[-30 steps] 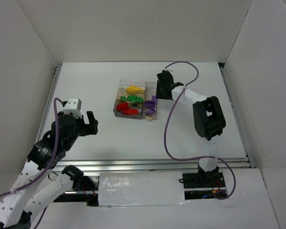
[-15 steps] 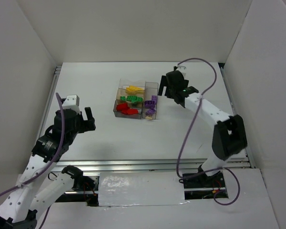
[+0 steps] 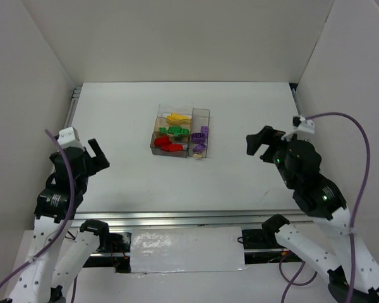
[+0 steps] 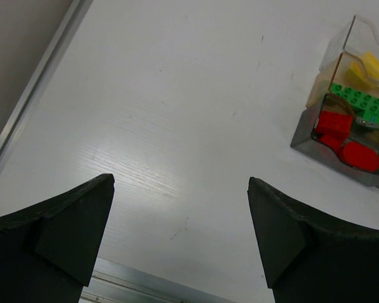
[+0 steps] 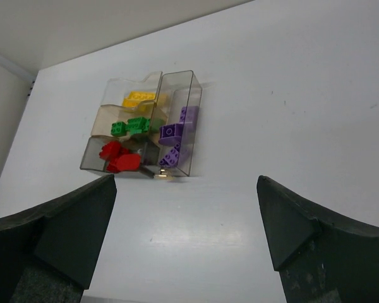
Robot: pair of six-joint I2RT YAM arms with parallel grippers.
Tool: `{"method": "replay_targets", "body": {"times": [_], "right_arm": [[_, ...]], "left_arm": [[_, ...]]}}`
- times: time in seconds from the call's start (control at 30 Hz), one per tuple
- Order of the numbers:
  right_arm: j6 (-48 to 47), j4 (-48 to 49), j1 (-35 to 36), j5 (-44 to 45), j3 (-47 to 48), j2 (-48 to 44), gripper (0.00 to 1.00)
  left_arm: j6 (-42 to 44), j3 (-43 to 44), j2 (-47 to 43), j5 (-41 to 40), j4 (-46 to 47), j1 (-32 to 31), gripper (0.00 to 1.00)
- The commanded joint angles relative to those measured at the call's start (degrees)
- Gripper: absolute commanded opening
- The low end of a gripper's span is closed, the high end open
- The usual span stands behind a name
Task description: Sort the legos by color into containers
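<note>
Looking down from above, the container tray (image 3: 203,111) sits on the white table (image 3: 252,107) around its middle, a little nearer the far edge than the near one. Every brick I can see is inside it: yellow legos (image 3: 177,118) in the far short compartment, green legos (image 3: 175,131) in the middle one, red legos (image 3: 166,145) in the near one, and purple legos (image 3: 200,136) in the long compartment along its right side. The left gripper (image 3: 96,155) hangs near the table's left edge and the right gripper (image 3: 259,144) off toward the right edge, both well apart from the tray, jaws spread and holding nothing. The left wrist camera shows its two dark fingers (image 4: 69,221) wide apart above the white tabletop, with the tray's red, green and yellow compartments at the upper right. The right wrist camera shows its fingers (image 5: 297,227) just as wide and empty, the whole tray lying ahead between them.
</note>
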Motion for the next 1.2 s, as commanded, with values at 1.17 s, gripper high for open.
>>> {"method": "replay_targets", "body": {"times": [1.17], "right_arm": [[-0.5, -15.5, 0.0, -0.6, 0.3, -25.4, 0.99]], "left_arm": [[-2.0, 1.0, -8.9, -2.9, 1.7, 0.3, 1.0]]}}
